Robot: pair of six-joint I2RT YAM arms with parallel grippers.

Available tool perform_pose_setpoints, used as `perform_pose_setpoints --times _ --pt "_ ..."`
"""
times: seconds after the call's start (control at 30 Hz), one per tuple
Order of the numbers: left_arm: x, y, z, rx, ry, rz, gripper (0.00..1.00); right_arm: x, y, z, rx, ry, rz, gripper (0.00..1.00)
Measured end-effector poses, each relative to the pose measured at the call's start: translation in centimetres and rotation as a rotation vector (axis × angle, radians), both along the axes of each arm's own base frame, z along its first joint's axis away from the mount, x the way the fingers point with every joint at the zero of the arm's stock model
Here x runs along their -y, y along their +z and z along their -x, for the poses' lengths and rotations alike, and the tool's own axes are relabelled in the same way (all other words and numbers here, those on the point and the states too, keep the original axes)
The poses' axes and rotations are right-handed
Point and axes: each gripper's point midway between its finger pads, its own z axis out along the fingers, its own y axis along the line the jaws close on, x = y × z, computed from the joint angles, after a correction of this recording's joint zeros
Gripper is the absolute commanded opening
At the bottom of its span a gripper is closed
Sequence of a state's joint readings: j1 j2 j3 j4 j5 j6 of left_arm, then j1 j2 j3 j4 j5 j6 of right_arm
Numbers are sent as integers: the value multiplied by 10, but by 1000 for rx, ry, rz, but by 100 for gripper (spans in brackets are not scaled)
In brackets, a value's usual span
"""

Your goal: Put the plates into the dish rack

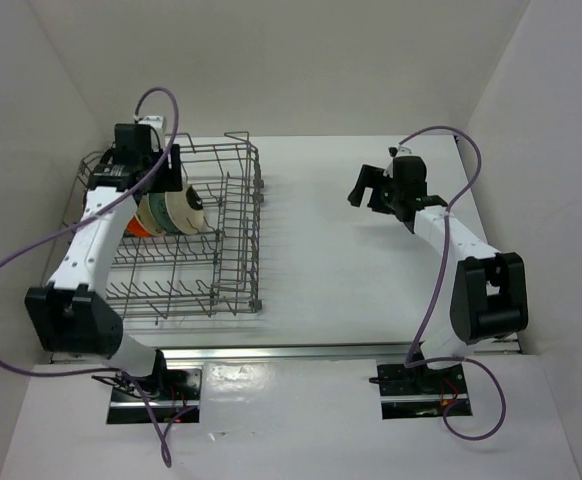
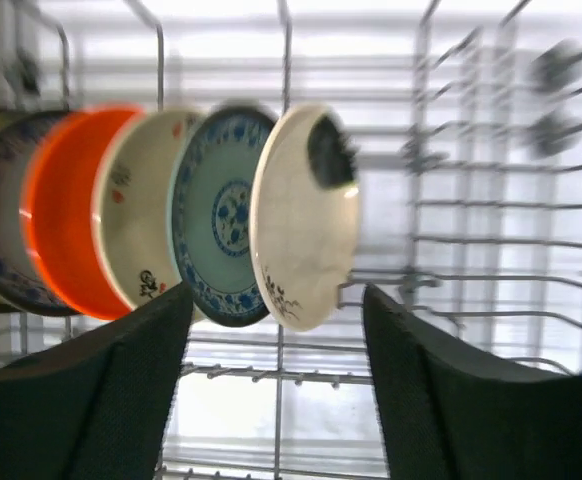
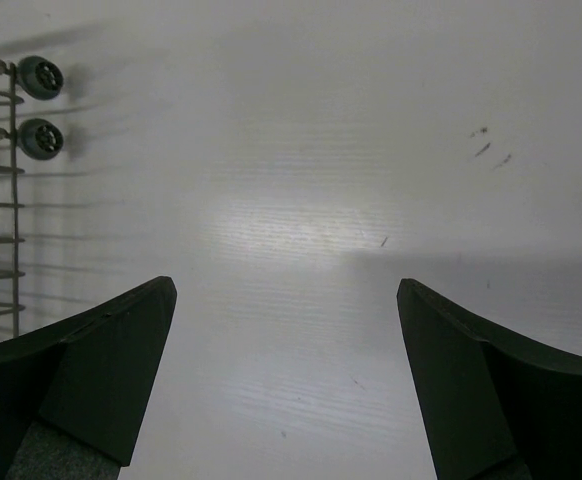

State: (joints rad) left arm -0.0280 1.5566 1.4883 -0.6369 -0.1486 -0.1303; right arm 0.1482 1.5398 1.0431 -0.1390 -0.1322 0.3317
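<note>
Left arm [image 1: 86, 235] and right arm [image 1: 449, 232] are both showing white tubular links joined by chunky black joint housings. A thin purple cable [image 1: 158, 90] is looping off each arm, and red wiring is showing at the black base plates [image 1: 186, 385]. Wrist views are showing dark, matte, tapered fingers [image 2: 111, 400].

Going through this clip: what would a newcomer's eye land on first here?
The row of plates standing on edge in the dish rack on the left of the table, above all the bright orange plate among them. Next, the left gripper, open just before that row, while the right gripper hangs open over the white table.
</note>
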Motion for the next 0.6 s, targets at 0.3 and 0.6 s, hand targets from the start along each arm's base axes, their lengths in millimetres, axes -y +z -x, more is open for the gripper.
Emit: perform_pose_setpoints --times 0.3,0.6 --pt "21 125 47 403 -105 85 100 -7 61 -41 132 5 -21 100" --pt "36 119 44 386 -174 131 100 -8 97 -54 215 12 -18 100"
